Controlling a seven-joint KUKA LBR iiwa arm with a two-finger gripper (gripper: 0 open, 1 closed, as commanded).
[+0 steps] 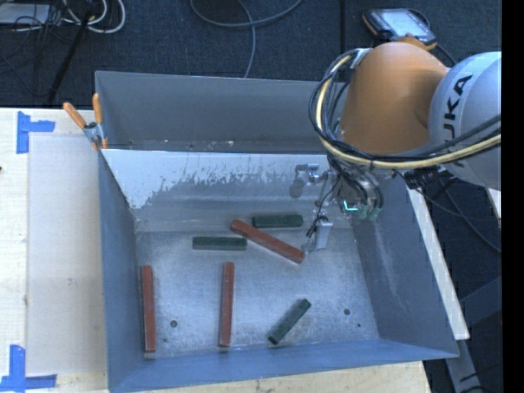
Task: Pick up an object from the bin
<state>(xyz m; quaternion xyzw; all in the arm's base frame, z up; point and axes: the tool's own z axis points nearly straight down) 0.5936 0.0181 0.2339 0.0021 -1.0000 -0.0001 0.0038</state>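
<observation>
grey metal bin [205, 121]: plain grey walls; floor speckled with pale scuffs; whitish streaks on the rear slope.
reddish-brown flat bars, three: left bar [147, 308], centre bar [226, 304], diagonal bar [266, 241].
dark green flat bars, three: rear bar [277, 220], middle bar [219, 242], front bar [289, 321].
rounded orange wrist cover [385, 97]: plain orange.
white arm casing [479, 97]: black lettering.
silver-grey metal claw [321, 219]: small teal light beside it.

Dark carpeted floor [164, 39], black and white cables [102, 6] trailing across
</observation>
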